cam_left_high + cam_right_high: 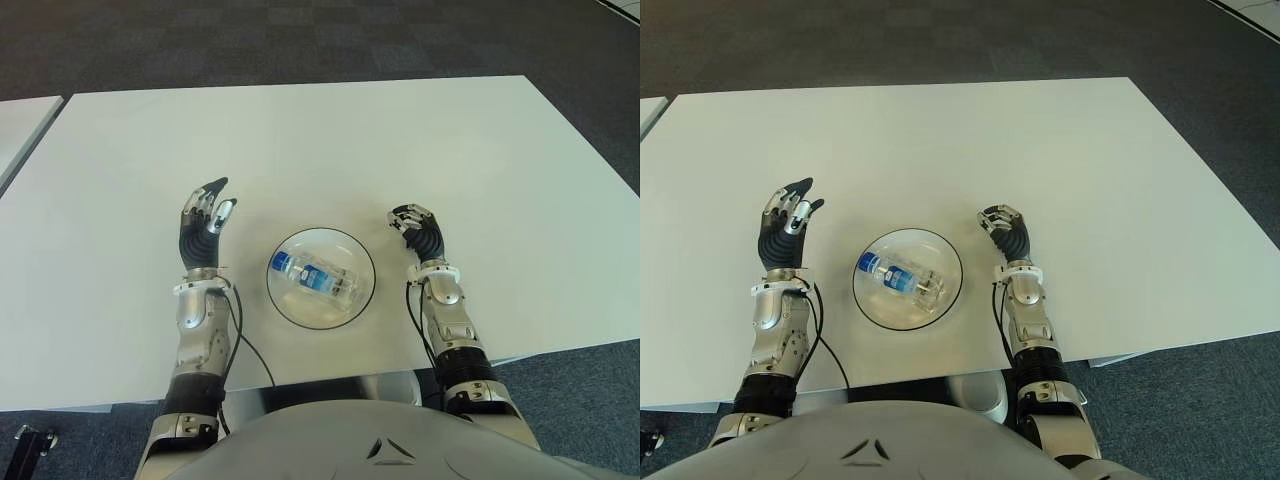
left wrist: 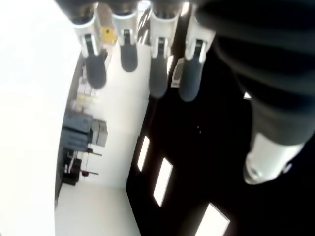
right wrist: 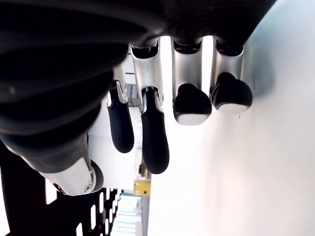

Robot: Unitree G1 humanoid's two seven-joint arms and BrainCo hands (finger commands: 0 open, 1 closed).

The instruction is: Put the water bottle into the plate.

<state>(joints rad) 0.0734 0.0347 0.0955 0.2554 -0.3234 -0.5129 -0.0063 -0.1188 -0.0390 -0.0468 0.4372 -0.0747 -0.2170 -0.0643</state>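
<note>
A small clear water bottle with a blue label lies on its side inside the clear glass plate, near the table's front edge. My left hand is raised to the left of the plate, apart from it, fingers spread and holding nothing. To the right of the plate is my right hand, its fingers loosely bent and empty. Neither hand touches the plate or the bottle.
The white table stretches far beyond the hands, with dark carpet behind it. A second white table edge shows at the far left. Cables run along my left forearm.
</note>
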